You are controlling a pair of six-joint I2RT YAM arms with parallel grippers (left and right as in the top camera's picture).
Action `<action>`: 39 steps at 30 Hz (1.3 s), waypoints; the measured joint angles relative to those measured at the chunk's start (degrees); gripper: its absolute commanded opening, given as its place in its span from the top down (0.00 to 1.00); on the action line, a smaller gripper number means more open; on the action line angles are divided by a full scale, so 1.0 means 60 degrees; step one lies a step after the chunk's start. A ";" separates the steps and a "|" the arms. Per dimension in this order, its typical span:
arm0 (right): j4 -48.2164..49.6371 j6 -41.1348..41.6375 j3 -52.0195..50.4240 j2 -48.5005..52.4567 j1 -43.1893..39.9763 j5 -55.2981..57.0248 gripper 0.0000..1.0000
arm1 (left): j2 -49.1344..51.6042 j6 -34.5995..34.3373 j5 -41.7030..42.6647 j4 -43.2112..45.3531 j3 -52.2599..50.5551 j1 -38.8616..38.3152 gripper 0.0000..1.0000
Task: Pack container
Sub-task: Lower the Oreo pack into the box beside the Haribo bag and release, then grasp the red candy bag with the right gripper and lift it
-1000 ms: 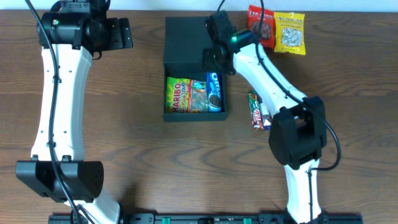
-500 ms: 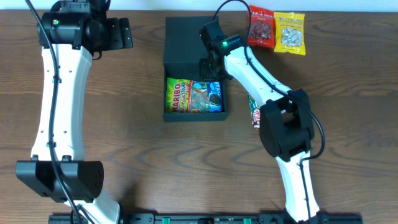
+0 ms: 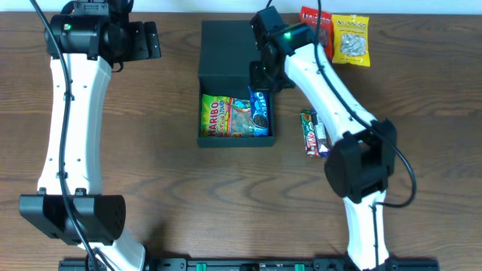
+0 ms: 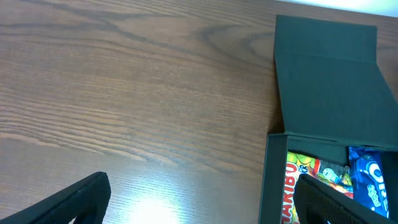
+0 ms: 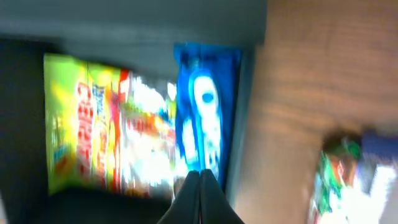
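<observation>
The dark charcoal container point(image 3: 202, 139) sits mid-table with its flap lid point(image 3: 224, 49) folded open toward the back. Inside lie a yellow Haribo bag point(image 3: 226, 117) and a blue Oreo packet point(image 3: 260, 111). They also show in the right wrist view, the Haribo bag point(image 5: 106, 124) and the Oreo packet point(image 5: 208, 118), blurred. My right gripper point(image 5: 200, 180) is shut and empty, above the box's right rear part, by the lid point(image 3: 263, 71). My left gripper point(image 4: 199, 205) is open and empty, high over the table left of the container point(image 4: 273, 180).
A red snack packet point(image 3: 316, 31) and a yellow packet point(image 3: 351, 39) lie at the back right. Two small bars point(image 3: 313, 132) lie on the table right of the container, also visible in the right wrist view point(image 5: 348, 180).
My right gripper dipped toward the box's right side over the Oreo packet half a second ago, then drew back up toward the lid. The left arm has not moved.
</observation>
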 measured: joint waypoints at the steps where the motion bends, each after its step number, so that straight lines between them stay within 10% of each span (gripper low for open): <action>1: -0.0135 -0.0087 -0.0018 -0.0047 0.0004 -0.0080 0.99 | 0.0000 0.0004 0.0000 0.0004 0.0000 0.0000 0.05; 19: 0.0339 -0.0761 -0.2623 -0.0073 0.0503 -0.1330 0.99 | 0.0000 0.0004 0.0000 0.0018 0.0000 0.0000 0.05; 30: 0.0182 -0.0790 0.0688 -0.0149 -0.0350 -0.0408 0.98 | 0.0000 0.0004 0.0000 0.0011 0.0000 -0.0004 0.05; 34: 0.1559 -0.0754 0.0918 -0.0277 -0.1395 0.0707 0.87 | 0.0000 0.0000 0.0000 0.0004 0.0000 -0.0004 0.05; 36: 0.2186 -0.0583 0.0849 -0.0211 -0.2004 0.0823 0.50 | 0.0000 0.0004 0.0004 0.0000 0.0000 0.0000 0.05; 39: 0.2954 -0.0178 0.0834 0.0160 -0.2987 0.0229 0.22 | 0.0000 0.0004 0.0004 0.0000 0.0000 -0.0004 0.05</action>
